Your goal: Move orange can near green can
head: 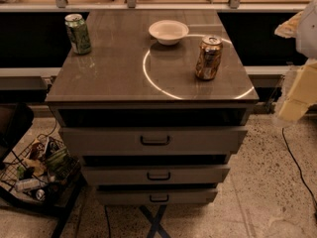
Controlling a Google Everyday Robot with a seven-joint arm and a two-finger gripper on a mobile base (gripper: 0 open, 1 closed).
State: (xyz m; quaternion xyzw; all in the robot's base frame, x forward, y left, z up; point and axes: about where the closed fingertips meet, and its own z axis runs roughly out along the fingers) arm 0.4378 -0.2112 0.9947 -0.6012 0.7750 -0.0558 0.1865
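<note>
The orange can [209,57] stands upright on the right side of the grey cabinet top [114,73], near its right edge. The green can [78,33] stands upright at the far left corner of the same top. The two cans are far apart. My gripper [296,94] shows as a pale shape at the right edge of the view, off the side of the cabinet and to the right of the orange can. It holds nothing that I can see.
A white bowl [168,31] sits at the back middle of the top, between the cans. Three drawers [154,140] are below the top. A wire basket [37,170] of clutter stands on the floor at the left. A cable [297,165] runs along the floor at the right.
</note>
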